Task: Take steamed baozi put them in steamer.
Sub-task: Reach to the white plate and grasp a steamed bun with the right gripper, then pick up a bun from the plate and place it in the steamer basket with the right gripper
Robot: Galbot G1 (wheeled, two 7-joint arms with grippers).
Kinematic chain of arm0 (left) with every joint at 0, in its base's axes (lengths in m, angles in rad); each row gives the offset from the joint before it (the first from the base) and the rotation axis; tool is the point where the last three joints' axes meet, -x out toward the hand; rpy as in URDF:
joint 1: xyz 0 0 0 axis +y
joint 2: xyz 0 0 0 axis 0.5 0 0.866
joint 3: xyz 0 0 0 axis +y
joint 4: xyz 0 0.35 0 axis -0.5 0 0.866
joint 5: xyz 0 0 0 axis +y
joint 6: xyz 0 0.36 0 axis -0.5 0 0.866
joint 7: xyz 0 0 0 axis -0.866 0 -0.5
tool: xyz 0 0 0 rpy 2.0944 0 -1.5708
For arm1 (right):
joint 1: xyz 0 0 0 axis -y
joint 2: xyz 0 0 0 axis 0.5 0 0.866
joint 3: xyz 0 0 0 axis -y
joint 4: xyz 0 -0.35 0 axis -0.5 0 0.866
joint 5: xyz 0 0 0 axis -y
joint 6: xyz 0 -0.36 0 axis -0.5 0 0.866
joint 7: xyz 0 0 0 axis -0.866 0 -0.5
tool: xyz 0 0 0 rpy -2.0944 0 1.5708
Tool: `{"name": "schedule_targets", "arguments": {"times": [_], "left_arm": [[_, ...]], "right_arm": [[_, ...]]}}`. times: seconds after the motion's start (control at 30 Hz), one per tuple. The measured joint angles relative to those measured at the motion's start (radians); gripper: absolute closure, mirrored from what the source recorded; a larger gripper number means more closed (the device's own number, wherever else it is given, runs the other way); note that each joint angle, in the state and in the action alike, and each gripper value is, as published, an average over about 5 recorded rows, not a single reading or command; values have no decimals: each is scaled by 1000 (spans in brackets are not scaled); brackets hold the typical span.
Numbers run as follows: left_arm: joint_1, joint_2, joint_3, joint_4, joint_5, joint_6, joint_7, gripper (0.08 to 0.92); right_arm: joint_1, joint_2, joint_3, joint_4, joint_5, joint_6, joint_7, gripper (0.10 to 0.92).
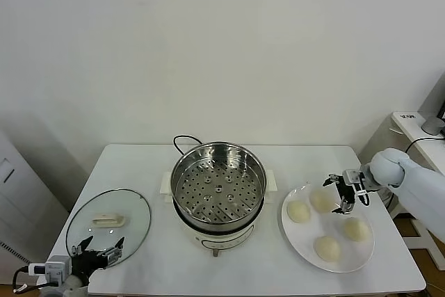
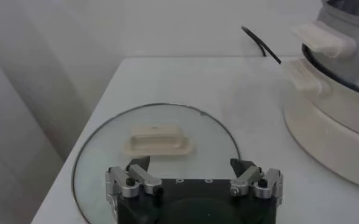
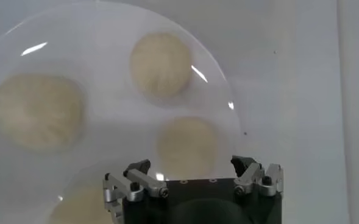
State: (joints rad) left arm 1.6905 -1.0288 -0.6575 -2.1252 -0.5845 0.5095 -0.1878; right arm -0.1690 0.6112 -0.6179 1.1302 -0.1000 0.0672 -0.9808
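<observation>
The steamer, a shiny steel pot with a perforated tray on a white base, stands mid-table with nothing in it. Four cream-white baozi lie on a white plate to its right. My right gripper is open and hovers over the plate's far side, next to the far baozi. In the right wrist view that baozi lies just ahead of the open right gripper. My left gripper is open and parked at the front left.
A round glass lid with a white handle lies flat left of the steamer, under the left gripper. A black cord runs behind the steamer. A white cabinet stands right of the table.
</observation>
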Motion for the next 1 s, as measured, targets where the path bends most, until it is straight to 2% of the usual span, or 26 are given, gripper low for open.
{"name": "schedule_targets", "arguments": {"times": [0.2, 0.37, 0.47, 0.77, 1.0], "left_arm": [[3, -4, 2, -8, 3, 2, -1, 177], [8, -5, 3, -15, 4, 4, -1, 177], [10, -5, 3, -19, 4, 5, -2, 177], [14, -12, 4, -28, 4, 12, -4, 177], [20, -10, 4, -37, 4, 15, -7, 177]], "right_arm": [[-13, 23, 10, -19, -10, -4, -2, 300], [-17, 31, 19, -27, -13, -7, -3, 413], [-15, 31, 20, -27, -12, -8, -7, 455], [25, 0, -11, 2, 14, -9, -30, 474], [172, -51, -112, 78, 82, 13, -64, 473]]}}
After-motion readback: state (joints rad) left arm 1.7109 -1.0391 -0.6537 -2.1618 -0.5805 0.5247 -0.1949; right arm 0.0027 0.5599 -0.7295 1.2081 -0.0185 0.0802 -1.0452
